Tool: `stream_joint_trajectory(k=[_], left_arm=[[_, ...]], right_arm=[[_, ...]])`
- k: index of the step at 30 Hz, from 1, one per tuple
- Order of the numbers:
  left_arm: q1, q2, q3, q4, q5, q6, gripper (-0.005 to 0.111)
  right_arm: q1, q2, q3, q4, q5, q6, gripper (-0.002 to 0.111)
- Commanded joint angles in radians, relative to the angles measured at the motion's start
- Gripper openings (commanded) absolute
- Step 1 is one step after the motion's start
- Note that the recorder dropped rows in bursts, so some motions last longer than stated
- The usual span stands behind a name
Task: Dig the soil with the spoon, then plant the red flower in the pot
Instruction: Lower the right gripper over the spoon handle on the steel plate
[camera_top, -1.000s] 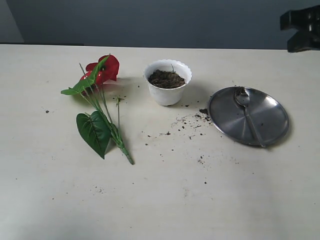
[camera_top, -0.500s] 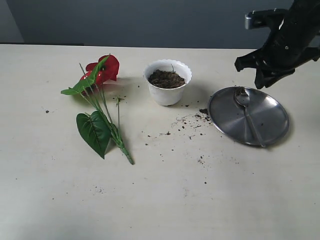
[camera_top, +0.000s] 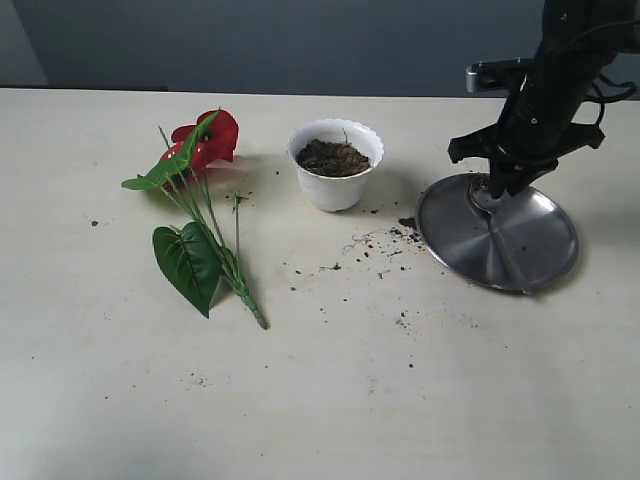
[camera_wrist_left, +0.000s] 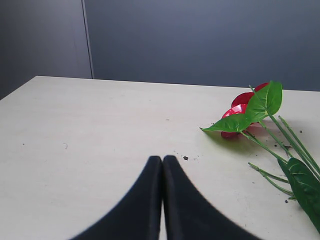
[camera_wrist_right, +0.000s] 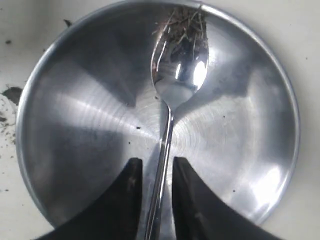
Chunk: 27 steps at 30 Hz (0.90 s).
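Right wrist view: spoon (camera_wrist_right: 180, 70) handle lies between right gripper (camera_wrist_right: 156, 163) fingers, jaws apart, not clamped; spoon rests on plate (camera_wrist_right: 75, 130).

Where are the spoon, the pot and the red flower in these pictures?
spoon (camera_wrist_right: 179, 75), right wrist view, on its shiny bowl.
pot (camera_top: 334, 190), exterior view, on its white side wall.
red flower (camera_top: 216, 134), exterior view, on a red bloom.
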Motion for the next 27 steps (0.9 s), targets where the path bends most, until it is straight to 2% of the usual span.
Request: stream_joint_trajectory(k=[1,27], left_arm=[[0.001,-0.004,0.001,0.001,-0.005,-0.007,0.001],[0.001,-0.004,0.001,0.001,-0.005,-0.007,0.001]], right_arm=[[0.000,0.026,-0.020,-0.013,0.018,0.030,0.022],[0.000,0.103,-0.020,-0.048,-0.017,0.070,0.023]])
